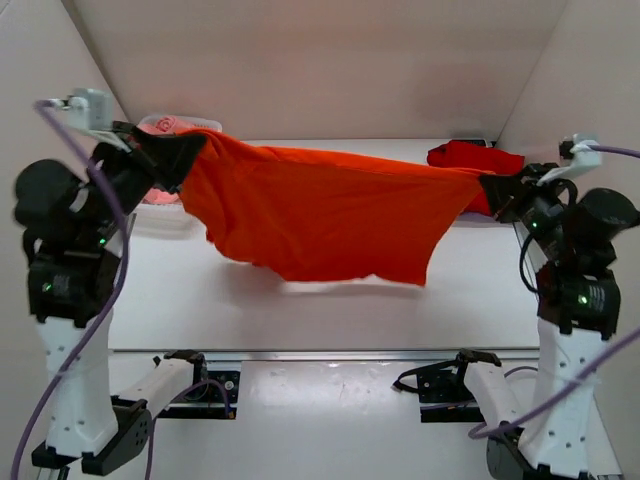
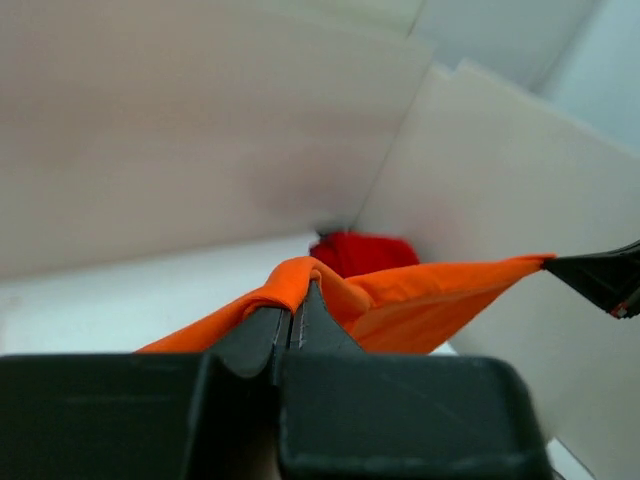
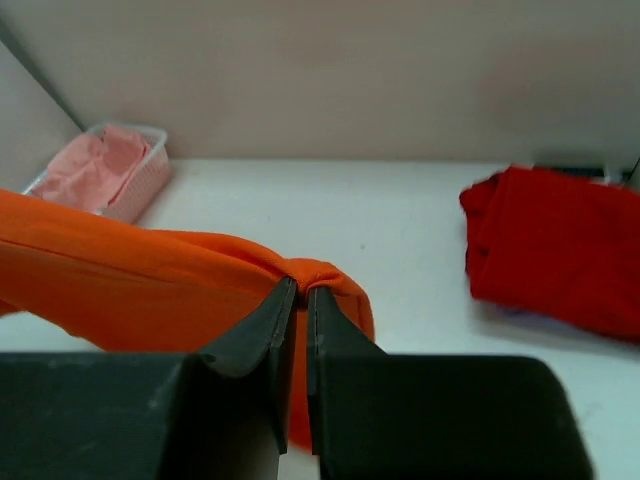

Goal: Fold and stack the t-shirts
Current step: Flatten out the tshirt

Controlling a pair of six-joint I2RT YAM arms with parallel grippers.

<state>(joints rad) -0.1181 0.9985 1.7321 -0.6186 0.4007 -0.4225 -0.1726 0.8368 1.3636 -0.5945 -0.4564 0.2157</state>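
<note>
White table, orange t-shirt stretched aloft; left gripper, right gripper each clamped on an end

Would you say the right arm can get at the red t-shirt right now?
Probably not: the right pincer is shut on the orange t-shirt, though the red t-shirt lies near, with nothing between.

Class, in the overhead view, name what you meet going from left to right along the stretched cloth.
left pincer → orange shirt → right pincer
</note>
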